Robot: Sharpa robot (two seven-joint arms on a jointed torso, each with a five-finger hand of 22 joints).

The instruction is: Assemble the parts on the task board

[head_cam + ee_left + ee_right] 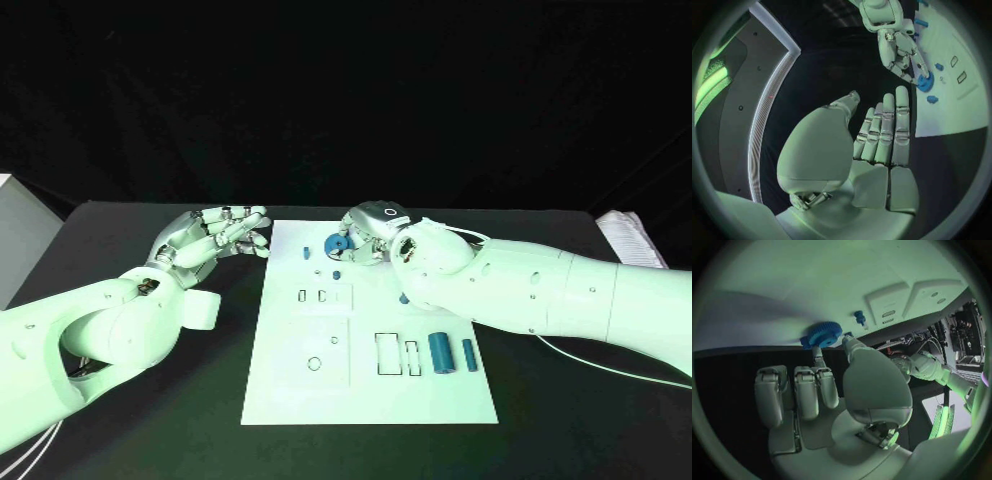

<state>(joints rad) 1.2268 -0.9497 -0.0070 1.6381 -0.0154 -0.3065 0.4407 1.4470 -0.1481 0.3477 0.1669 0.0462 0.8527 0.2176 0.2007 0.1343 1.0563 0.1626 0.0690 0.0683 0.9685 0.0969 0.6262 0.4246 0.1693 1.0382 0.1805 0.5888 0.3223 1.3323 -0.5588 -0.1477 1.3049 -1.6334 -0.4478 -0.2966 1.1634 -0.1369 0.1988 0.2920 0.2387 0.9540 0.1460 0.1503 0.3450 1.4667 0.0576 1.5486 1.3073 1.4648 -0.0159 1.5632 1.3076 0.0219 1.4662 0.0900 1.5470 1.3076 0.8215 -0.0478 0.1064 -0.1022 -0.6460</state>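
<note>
The white task board point(368, 385) lies mid-table. Near its far edge stands a blue gear point(339, 243), and my right hand point(381, 228) reaches it from the right. In the right wrist view the thumb and one fingertip pinch the gear point(823, 333) at its rim, with the other fingers held bent beside them. My left hand point(216, 234) hovers off the board's far left corner, fingers straight and close together point(886, 132), holding nothing. Two blue cylinders point(440, 352) point(469, 355) lie on the board's right side. Small blue pegs point(306, 252) point(335, 272) stand near the gear.
Rectangular slots point(389, 353) and a round hole point(315, 364) are cut in the board. A white box point(18, 240) stands at the table's left edge, a pale folded thing point(632, 235) at the far right. A thin cable point(606, 366) runs under my right arm.
</note>
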